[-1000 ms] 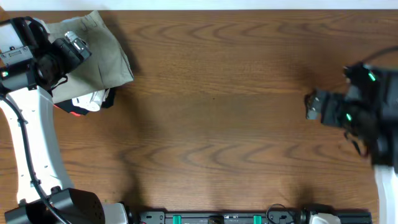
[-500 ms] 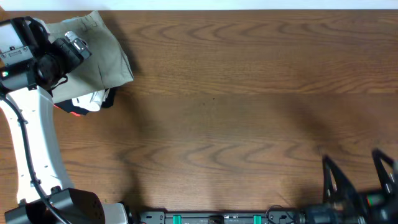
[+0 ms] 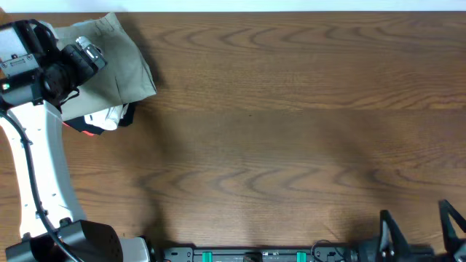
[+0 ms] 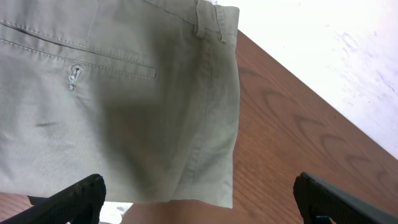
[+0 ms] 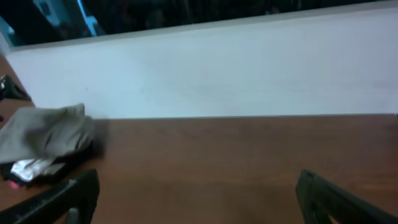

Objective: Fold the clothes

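Brown wood-grain table (image 3: 277, 124) fills the overhead view, and a white wall (image 5: 249, 74) is seen behind its far edge from the right wrist. Folded khaki trousers (image 3: 120, 62) are found at about 10 o'clock on the table, near the far edge, laid on top of a small pile. A white garment (image 3: 105, 118), a dark garment (image 3: 127, 114) and a bit of red cloth (image 3: 86, 132) are seen poking out at the pile's near side. A welt pocket (image 4: 112, 67) with a button (image 4: 75, 73) is shown on the upper face of the trousers in the left wrist view. The left gripper (image 4: 199, 196) is held over the trousers with its fingers spread wide, and nothing is gripped between them; whether the cloth is touched cannot be told. The right gripper (image 3: 415, 225) is placed at about 5 o'clock, at the near edge of the table, well apart from the pile. Its fingers are likewise set wide apart, and nothing is held.
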